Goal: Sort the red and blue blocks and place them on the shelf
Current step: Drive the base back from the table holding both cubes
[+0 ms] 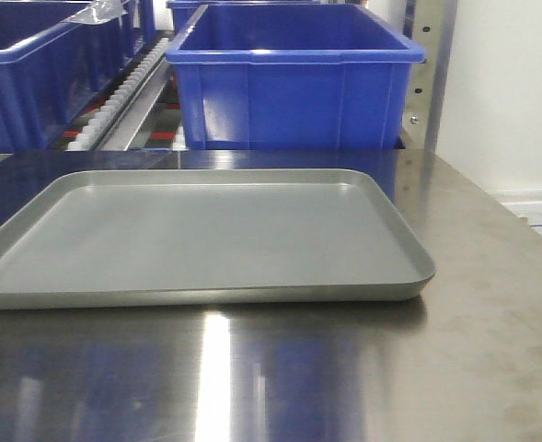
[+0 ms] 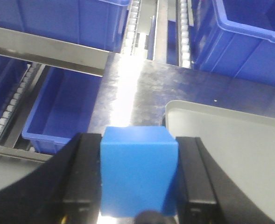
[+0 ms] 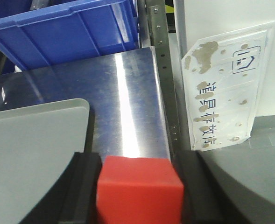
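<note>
In the left wrist view, my left gripper [image 2: 138, 139] is shut on the blue block [image 2: 138, 175], held above the steel tabletop beside the tray's left corner. My right gripper [image 3: 137, 159] is shut on the red block [image 3: 139, 193], which hangs over the tabletop's right strip. The shelf lies ahead of both. Its flat front rail [image 2: 44, 50] and white roller tracks [image 2: 133, 21] show in the left wrist view, and a perforated upright [image 3: 163, 60] in the right wrist view. Neither gripper nor block shows in the front view.
A shallow grey tray [image 1: 206, 230] sits on the shiny steel tabletop [image 1: 455, 368]. Large blue bins [image 1: 294, 83] stand on the shelf's rollers behind it. Another bin [image 2: 58, 112] sits on a lower level. A white wall with a stained label [image 3: 221, 93] is at the right.
</note>
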Controlling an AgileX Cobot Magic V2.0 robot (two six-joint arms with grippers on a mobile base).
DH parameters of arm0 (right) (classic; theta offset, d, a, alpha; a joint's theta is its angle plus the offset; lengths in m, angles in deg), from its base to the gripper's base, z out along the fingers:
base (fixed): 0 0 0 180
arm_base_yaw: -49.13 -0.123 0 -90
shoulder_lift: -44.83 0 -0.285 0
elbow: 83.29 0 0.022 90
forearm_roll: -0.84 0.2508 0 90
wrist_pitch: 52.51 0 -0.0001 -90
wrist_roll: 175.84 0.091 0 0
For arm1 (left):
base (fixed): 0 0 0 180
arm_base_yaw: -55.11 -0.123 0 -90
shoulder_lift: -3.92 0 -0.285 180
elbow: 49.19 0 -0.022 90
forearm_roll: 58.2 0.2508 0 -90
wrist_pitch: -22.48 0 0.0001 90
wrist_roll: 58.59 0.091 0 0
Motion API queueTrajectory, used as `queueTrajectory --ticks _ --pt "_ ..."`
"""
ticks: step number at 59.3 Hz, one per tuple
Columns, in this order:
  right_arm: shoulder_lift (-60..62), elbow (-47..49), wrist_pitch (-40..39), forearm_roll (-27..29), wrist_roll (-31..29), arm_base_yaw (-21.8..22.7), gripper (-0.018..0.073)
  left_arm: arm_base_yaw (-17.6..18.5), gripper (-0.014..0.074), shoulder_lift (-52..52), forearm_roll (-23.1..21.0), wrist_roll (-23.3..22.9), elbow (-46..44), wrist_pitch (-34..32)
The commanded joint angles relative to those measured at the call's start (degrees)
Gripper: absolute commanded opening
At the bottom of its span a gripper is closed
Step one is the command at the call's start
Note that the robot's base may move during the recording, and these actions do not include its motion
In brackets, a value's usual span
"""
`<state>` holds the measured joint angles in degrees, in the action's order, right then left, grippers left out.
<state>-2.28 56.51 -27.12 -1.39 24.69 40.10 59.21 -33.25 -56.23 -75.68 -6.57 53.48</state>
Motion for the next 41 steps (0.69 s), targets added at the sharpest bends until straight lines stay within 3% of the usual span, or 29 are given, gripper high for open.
queueTrajectory --ticks 1,41 --pt "0.3 1.7 -5.1 -0.8 -0.6 0.2 0.0052 -0.1 0.0128 -0.1 0.1 -0.6 -1.7 -4.8" --pt "0.3 1.7 -5.1 -0.8 -0.6 0.2 0.0052 -0.1 0.0128 -0.1 0.1 -0.6 -1.7 -4.8"
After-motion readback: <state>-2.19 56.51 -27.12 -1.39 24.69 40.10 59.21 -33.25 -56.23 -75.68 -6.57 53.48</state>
